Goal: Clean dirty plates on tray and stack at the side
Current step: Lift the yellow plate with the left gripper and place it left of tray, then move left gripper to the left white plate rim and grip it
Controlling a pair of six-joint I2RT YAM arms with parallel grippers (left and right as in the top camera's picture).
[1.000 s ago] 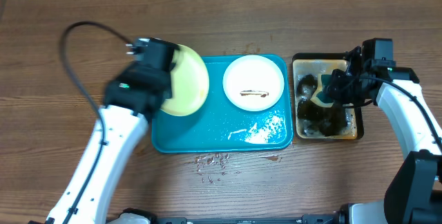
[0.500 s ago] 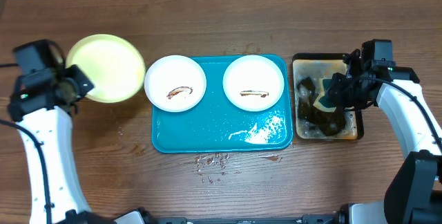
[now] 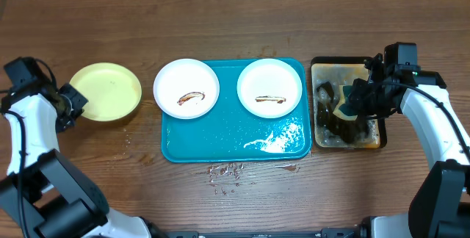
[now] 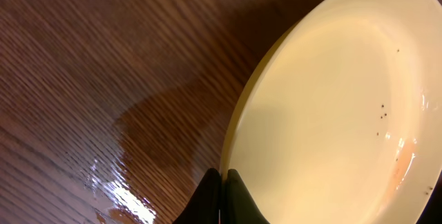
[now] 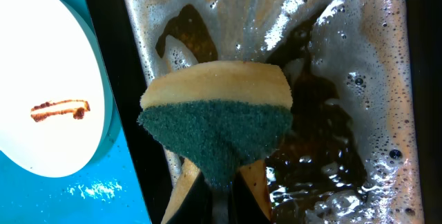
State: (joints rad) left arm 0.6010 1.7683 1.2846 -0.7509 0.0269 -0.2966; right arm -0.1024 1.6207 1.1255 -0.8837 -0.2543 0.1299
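The teal-blue tray lies mid-table. Two white plates with brown smears are on it: one overhanging its left rim, one at its upper right, also in the right wrist view. The pale yellow-green plate is held just above the table left of the tray. My left gripper is shut on that plate's left rim; the plate's inside looks wiped. My right gripper is shut on a yellow-and-green sponge over the black tray.
The black tray of brown foamy liquid stands right of the teal tray. Water droplets lie on the wood in front of the teal tray. A wet patch shines beside the yellow plate.
My left arm has carried the yellow-green plate from above the tray's left part out to the table at the left and is still lowering it. The left white plate became visible. The right arm stayed put.
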